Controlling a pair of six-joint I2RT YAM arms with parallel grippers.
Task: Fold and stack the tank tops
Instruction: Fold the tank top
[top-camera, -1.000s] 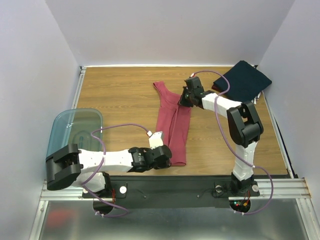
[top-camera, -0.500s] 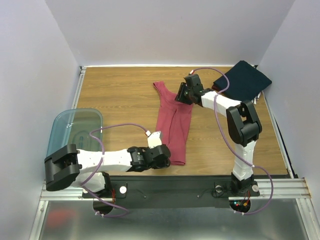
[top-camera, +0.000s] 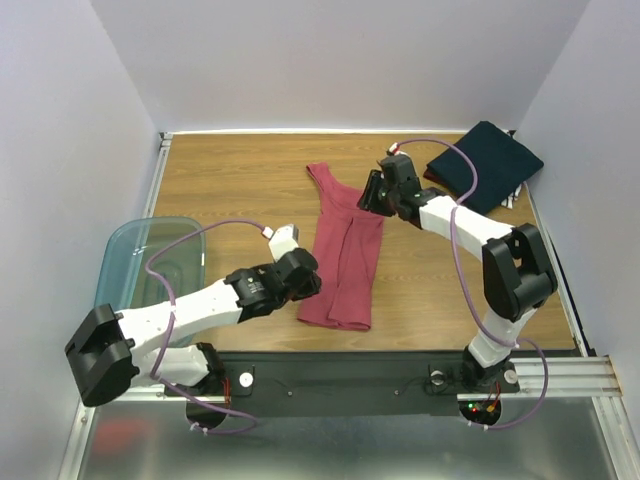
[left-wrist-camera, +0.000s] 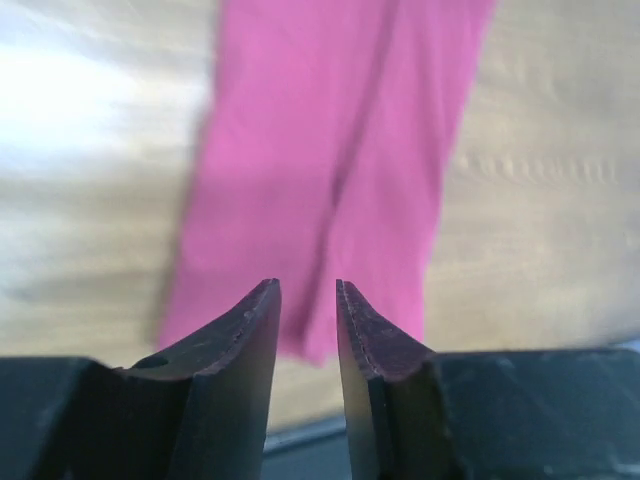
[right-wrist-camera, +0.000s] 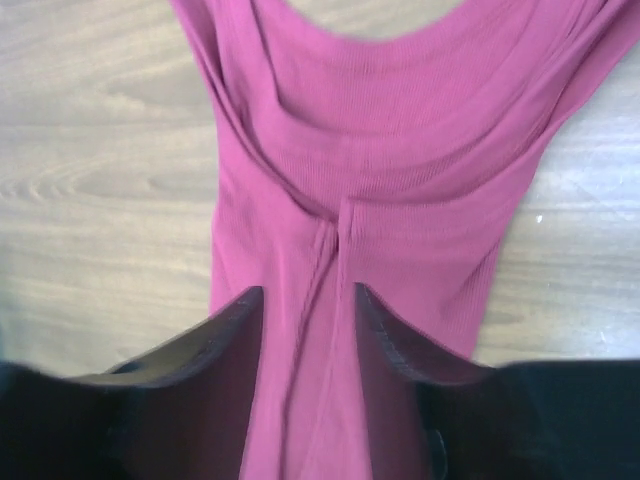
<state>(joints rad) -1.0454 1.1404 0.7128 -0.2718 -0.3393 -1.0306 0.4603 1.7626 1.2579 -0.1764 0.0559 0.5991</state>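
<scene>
The dusty red tank top (top-camera: 345, 250) lies lengthwise in the middle of the wooden table (top-camera: 230, 190), folded narrow, straps at the far end. The dark navy tank top (top-camera: 488, 160) lies folded at the back right corner. My left gripper (top-camera: 314, 284) is beside the red top's lower left edge, open and empty. In the left wrist view (left-wrist-camera: 307, 285) the red top (left-wrist-camera: 330, 150) lies beyond the fingertips. My right gripper (top-camera: 368, 198) is over the red top's upper right part. In the right wrist view (right-wrist-camera: 307, 292) it is open above the cloth (right-wrist-camera: 400, 180) below the neckline.
A translucent teal bin (top-camera: 150, 258) sits at the table's left edge, beside the left arm. The black base rail (top-camera: 350, 370) runs along the near edge. White walls close in the back and both sides.
My left gripper has moved up and left, away from the red top's near hem. The right arm's elbow swung right; its gripper stays over the upper part. The lower hem lies slightly wider.
</scene>
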